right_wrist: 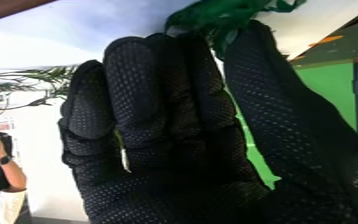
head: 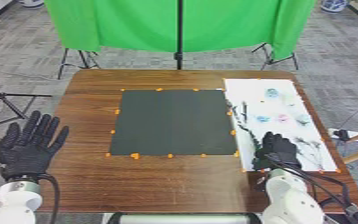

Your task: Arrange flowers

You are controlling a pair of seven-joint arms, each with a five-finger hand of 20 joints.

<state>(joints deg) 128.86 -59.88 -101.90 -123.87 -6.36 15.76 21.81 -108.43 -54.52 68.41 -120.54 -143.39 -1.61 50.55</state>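
apparently the brown table (head: 87, 180) is set for the picking-up step: a stem seems about to be taken, and the dark mat (head: 171, 122), at the middle of the frame, may be where it goes. the white sheet (head: 264, 92) on the right of the frame bears the plants.

the left hand (head: 24, 155), at the lower left of the frame, is wide, with fingers straight and spread. the right hand (head: 280, 146), over the near part of the sheet at the lower right, is narrower, its fingers close together and nearly straight, the thumb beside them. whether it has a hold on anything, i cannot tell.

the next move probably calls for a firm pinch on a stem, then a slow lift so nothing snags its neighbours.

the long sprig (head: 245, 116) by the sheet's left edge has its long axis running up the frame, tilted slightly, its lower end toward the right hand. the green leaves (right_wrist: 215, 21) sit at that hand's fingertips; which way they point is hidden. the pink flower (head: 283, 118) lies mid-sheet.
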